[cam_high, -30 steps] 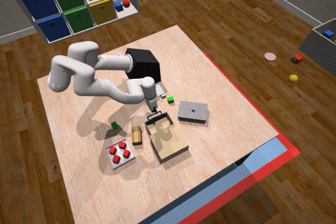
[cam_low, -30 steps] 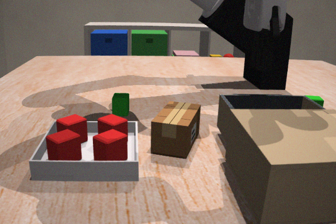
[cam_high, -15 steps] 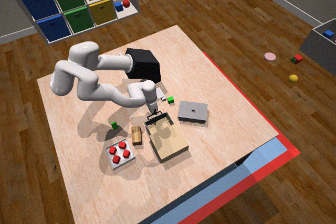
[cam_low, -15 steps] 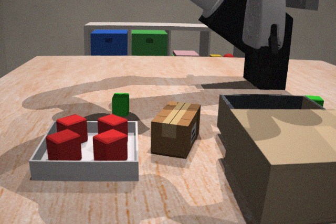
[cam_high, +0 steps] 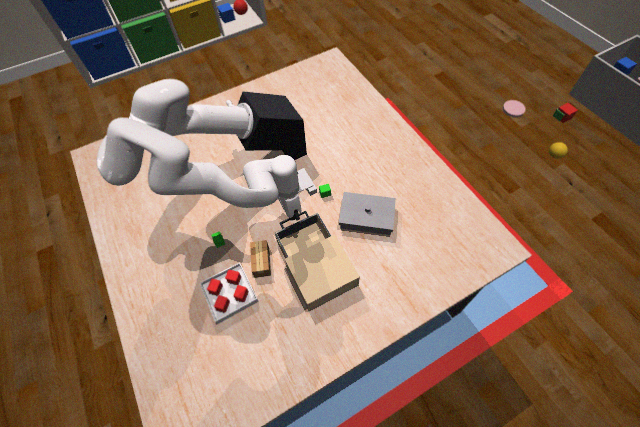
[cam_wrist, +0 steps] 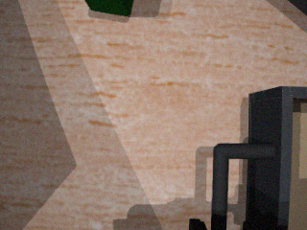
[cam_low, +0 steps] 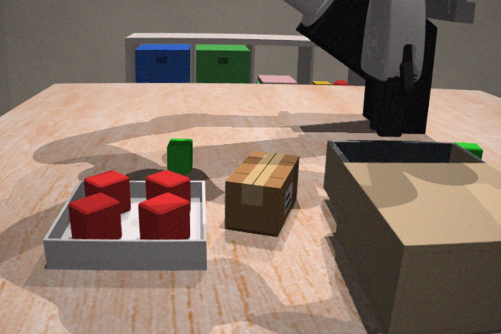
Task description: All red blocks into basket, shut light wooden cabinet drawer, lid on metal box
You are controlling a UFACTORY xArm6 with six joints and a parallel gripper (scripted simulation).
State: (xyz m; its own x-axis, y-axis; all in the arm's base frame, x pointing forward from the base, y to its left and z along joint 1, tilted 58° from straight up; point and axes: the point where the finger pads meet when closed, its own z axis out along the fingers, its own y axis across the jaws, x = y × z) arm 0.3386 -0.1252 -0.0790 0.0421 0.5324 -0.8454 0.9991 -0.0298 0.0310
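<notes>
Four red blocks [cam_high: 227,282] sit inside the shallow grey basket [cam_high: 229,291], also seen in the exterior view [cam_low: 125,220]. The light wooden cabinet [cam_high: 323,267] lies on the table with its drawer [cam_high: 302,230] pulled out part way, and the drawer looks empty. My gripper [cam_high: 295,214] is open and holds nothing. It hangs low just outside the drawer's dark front, right at the handle [cam_wrist: 242,150]. The fingertips show at the bottom edge of the wrist view [cam_wrist: 221,224]. The grey metal box [cam_high: 367,212] has its lid with the small knob on top.
A cardboard box [cam_high: 260,257] stands between the basket and the cabinet. One green block [cam_high: 218,239] lies behind the basket. Another green block [cam_high: 324,190] lies beyond the drawer, near the metal box. The arm's black base [cam_high: 273,124] stands behind.
</notes>
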